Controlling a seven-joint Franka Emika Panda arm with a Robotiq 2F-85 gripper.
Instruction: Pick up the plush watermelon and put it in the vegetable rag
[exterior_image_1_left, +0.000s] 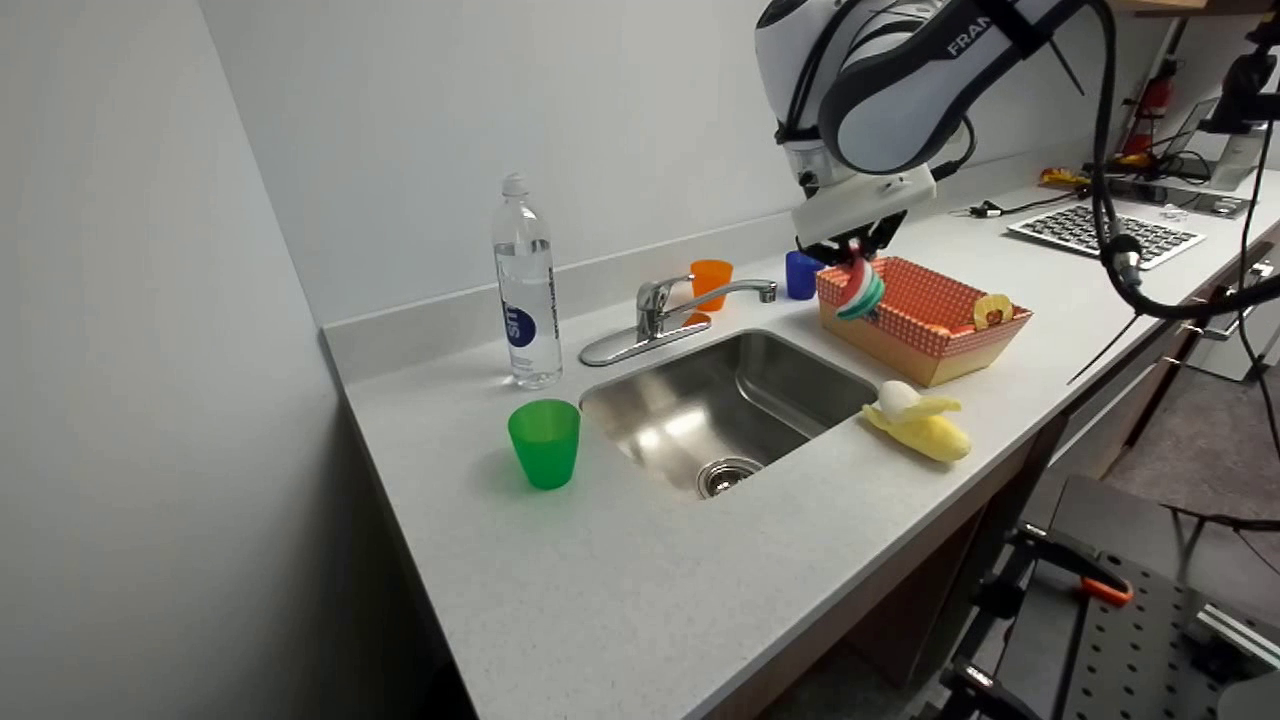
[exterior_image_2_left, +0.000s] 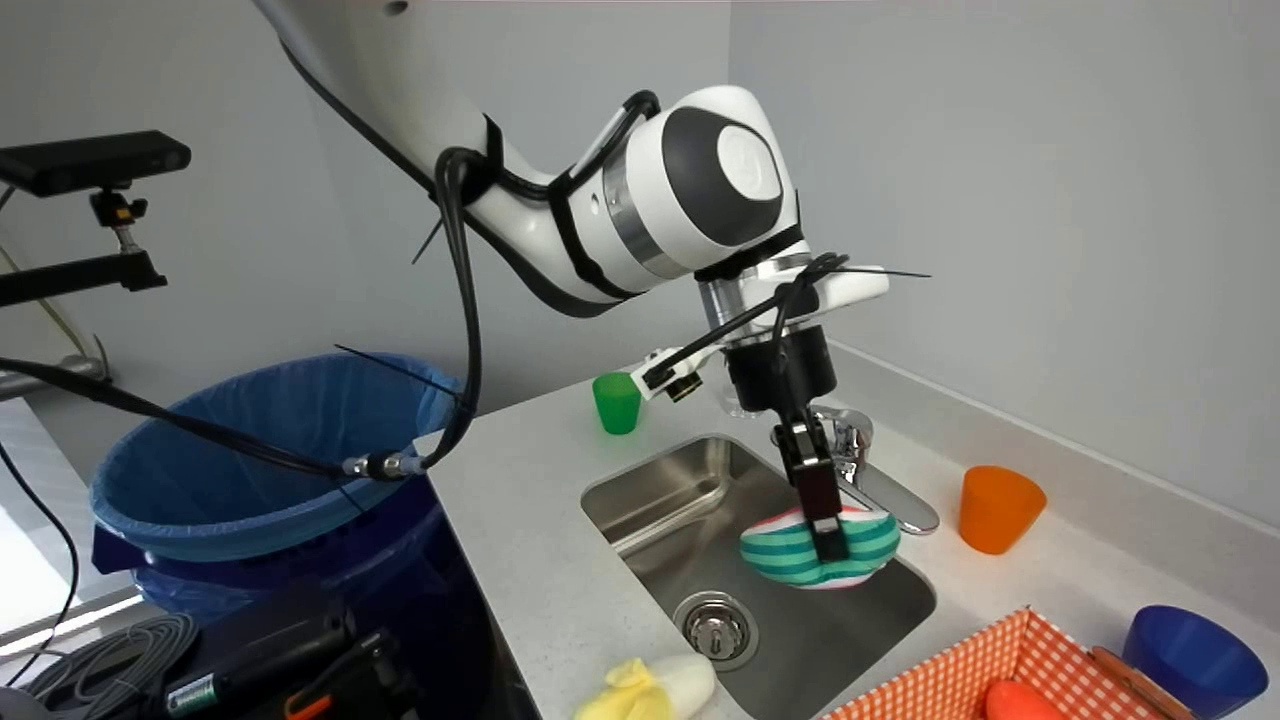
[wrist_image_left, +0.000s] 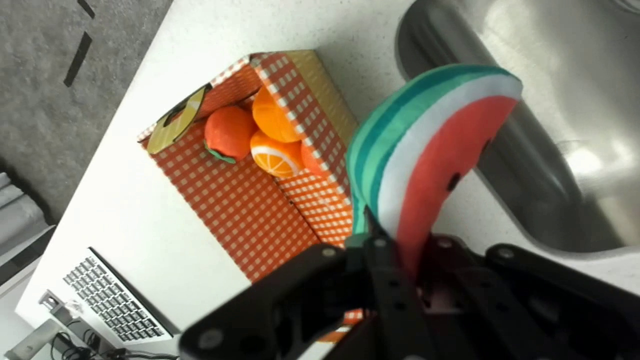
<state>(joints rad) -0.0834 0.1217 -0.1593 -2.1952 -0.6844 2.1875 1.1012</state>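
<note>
Plush watermelon (wrist_image_left: 425, 150) btwn fingers (exterior_image_2_left: 821, 500)

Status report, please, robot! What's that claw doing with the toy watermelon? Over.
Claw shut on plush watermelon. Melon held in the air, not yet in checkered basket. Toy fruit inside the basket, may crowd one end.

in an exterior view, the gripper (exterior_image_2_left: 829, 542) is clamping the plush watermelon (exterior_image_2_left: 785, 552) right of center, hiding part of the sink (exterior_image_2_left: 685, 550). 1 blue cup (exterior_image_2_left: 1195, 658) is standing beside the checkered basket (exterior_image_2_left: 955, 678) at the lower right.
</note>
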